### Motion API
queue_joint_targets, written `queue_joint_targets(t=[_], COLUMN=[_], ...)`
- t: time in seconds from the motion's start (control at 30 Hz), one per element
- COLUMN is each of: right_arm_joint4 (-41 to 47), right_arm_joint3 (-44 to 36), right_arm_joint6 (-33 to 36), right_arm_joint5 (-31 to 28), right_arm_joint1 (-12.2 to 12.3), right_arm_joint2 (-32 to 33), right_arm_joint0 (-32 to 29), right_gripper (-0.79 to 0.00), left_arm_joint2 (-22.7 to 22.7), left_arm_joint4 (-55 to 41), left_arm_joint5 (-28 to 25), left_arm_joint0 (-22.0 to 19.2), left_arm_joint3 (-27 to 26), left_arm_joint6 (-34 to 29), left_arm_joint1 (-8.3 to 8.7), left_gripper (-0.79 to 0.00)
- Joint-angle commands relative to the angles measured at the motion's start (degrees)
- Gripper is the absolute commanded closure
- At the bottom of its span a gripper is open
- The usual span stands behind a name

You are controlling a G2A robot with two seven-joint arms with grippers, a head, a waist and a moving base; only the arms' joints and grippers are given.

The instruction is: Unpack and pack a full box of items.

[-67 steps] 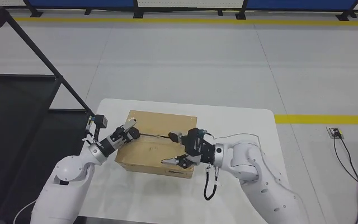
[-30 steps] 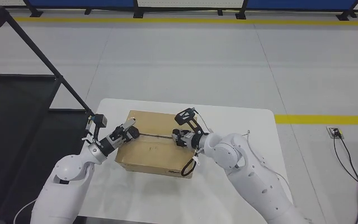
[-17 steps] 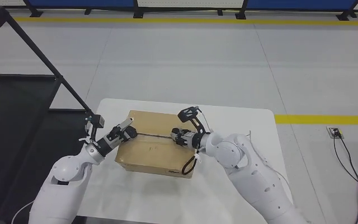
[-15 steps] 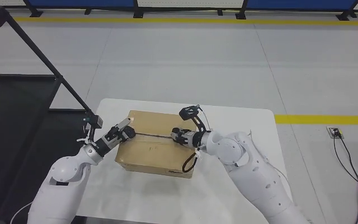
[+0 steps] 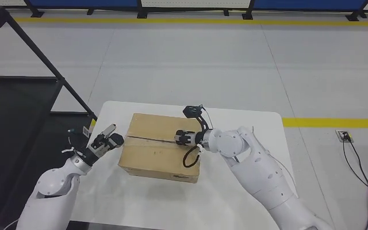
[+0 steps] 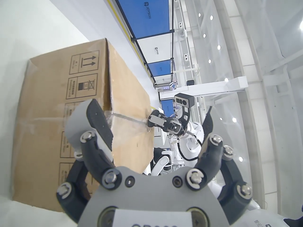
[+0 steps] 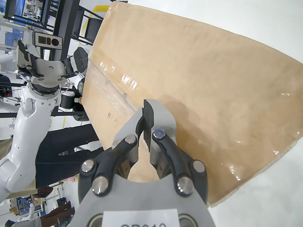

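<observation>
Box, taped shut, near the desk's left edge.
I see the left gripper released beside its left end, the right gripper clenched over the top seam.

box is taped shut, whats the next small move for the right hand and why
Probably drag the shut right hand along the tape toward the left hand, to slit it. The box is closed, clear tape covers its top seam, the right hand's tip sits at the seam, and the left hand is open off the far end.
</observation>
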Motion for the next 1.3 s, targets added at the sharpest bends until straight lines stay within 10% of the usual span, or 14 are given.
queue_joint_targets(t=[0.0, 0.7, 1.27], right_arm_joint4=[0.22, 3.07, 11.82], right_arm_joint3=[0.18, 2.2, 18.08], right_arm_joint6=[-0.06, -3.47, -4.8], right_arm_joint5=[0.25, -2.33, -10.07], right_arm_joint1=[-0.24, -3.23, -10.45], right_arm_joint2=[-0.47, -5.02, -13.09], right_arm_joint0=[0.26, 3.34, 11.8], right_gripper=[0.0, 0.0, 0.0], left_arm_joint2=[-0.48, 0.56, 1.67], left_arm_joint4=[-0.33, 0.3, -0.84], left_arm_joint5=[-0.3, -1.87, -2.21], left_arm_joint0=[0.42, 4.14, 6.57], left_arm_joint3=[0.24, -1.5, -4.19], left_arm_joint6=[-0.09, 1.95, 1.22], left_arm_joint1=[0.09, -0.08, -0.32], left_gripper=[-0.785, -0.785, -0.785])
